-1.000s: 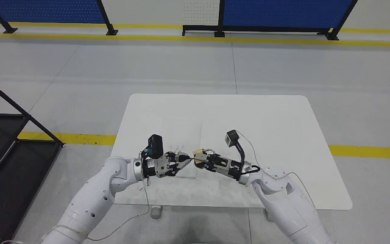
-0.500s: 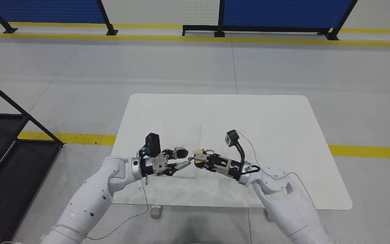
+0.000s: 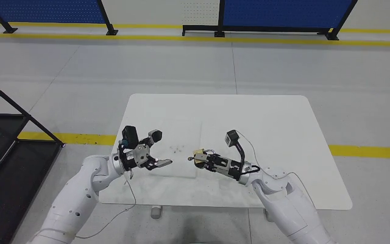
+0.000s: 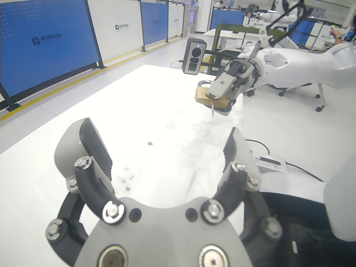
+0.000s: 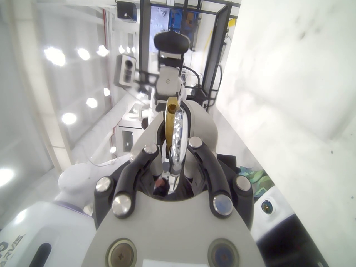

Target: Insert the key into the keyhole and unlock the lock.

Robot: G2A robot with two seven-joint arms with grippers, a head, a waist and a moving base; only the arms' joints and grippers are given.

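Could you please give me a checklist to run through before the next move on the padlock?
1. Grip: the right gripper clamps the padlock: ok.
2. Insertion: the key appears to sit in the keyhole, a thin metal piece jutting from the padlock's underside: ok.
3. Free hand: the left gripper is open and empty: ok.
4. Reach: the left gripper is at the key: not ok, it stands apart from the padlock.
5. Unlocking: the shackle is released: cannot tell.

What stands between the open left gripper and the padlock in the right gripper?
Nothing visible does. The left gripper, open and empty, faces the padlock across free air above the white table. The right gripper is shut on the padlock, and a thin metal piece, probably the key, sticks out of it.
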